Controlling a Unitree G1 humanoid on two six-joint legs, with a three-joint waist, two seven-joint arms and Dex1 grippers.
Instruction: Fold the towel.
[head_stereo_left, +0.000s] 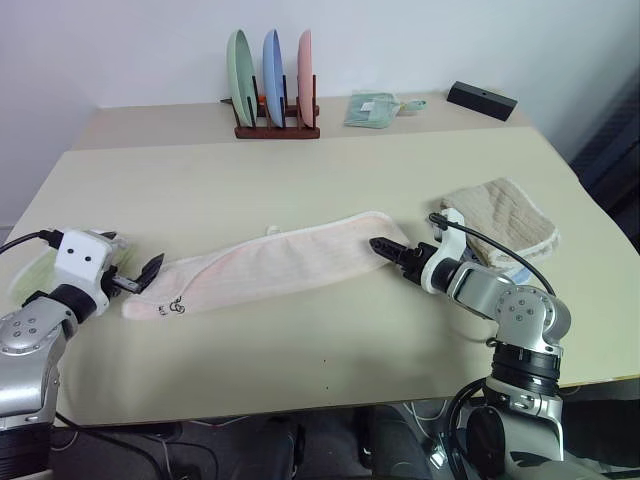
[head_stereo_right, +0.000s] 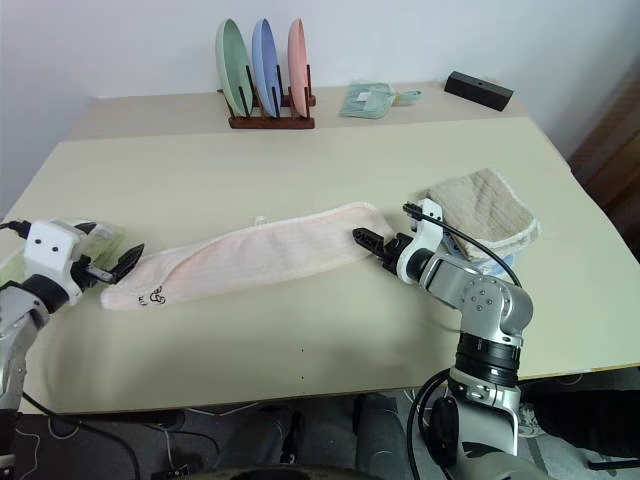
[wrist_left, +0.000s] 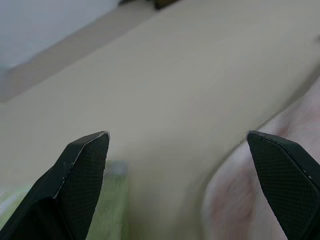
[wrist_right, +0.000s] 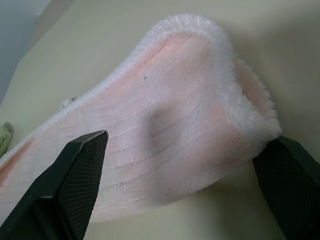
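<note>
Pink terry, trimmed in cream, made up the towel (head_stereo_left: 275, 268), which was laid in a long, narrow strip across the table (head_stereo_left: 300, 180), already doubled lengthwise by the look of it, with one end before each set of jaws. The right gripper (head_stereo_left: 388, 249) was held low and nearly level, its jaws spread wide, and the towel's rounded end (wrist_right: 220, 100) was seen just ahead of them, one edge lying close to a fingertip, though nothing was pinched. The left gripper (head_stereo_left: 148, 270) was likewise spread wide and held level just short of the other end, where a small dark printed mark (head_stereo_left: 171, 307) was visible; the cloth lay off to one side of its jaws rather than between them. The step in hand was judged to be the left gripper's withdrawal after the lengthwise fold, while the right stayed still. For the next move, each pair of jaws would need to be slid around its end and closed before anything was lifted.
</note>
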